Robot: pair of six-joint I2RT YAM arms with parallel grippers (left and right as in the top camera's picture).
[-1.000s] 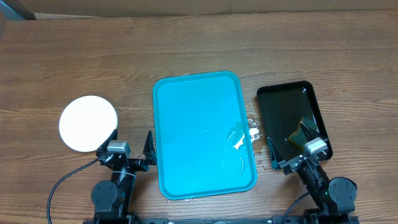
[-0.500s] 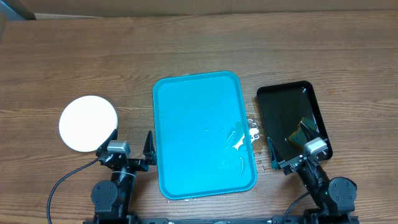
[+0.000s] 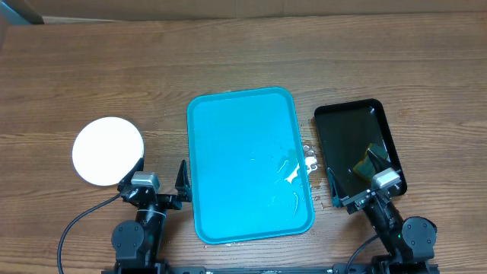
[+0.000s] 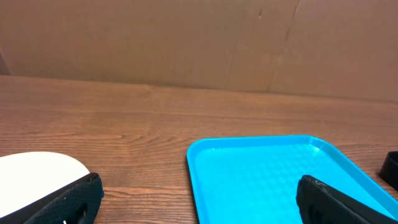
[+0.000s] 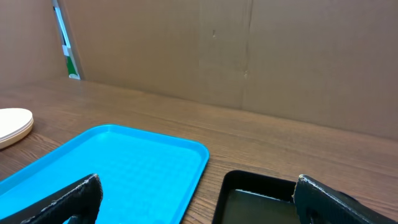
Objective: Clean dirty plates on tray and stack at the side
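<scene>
Your left gripper (image 3: 161, 172) hangs raised at the near edge of the table (image 3: 228, 61), jaws spread wide, nothing between them. In its wrist view the two fingers (image 4: 68, 202) frame the far left corner of the tray (image 4: 267, 174).

Your right gripper (image 3: 351, 172) is also spread apart and empty, and hangs over the near end of the black tray (image 3: 350, 137). A yellowish item (image 3: 370, 157) lies in that tray, too small to identify.

The turquoise tray (image 3: 236, 144) lies mid-table with no plate on it. You can see wet patches (image 3: 289, 173) near its right rim.

The plates (image 3: 108, 151) sit on the table well left of the tray, showing as one white disc from above. The count cannot be told.
</scene>
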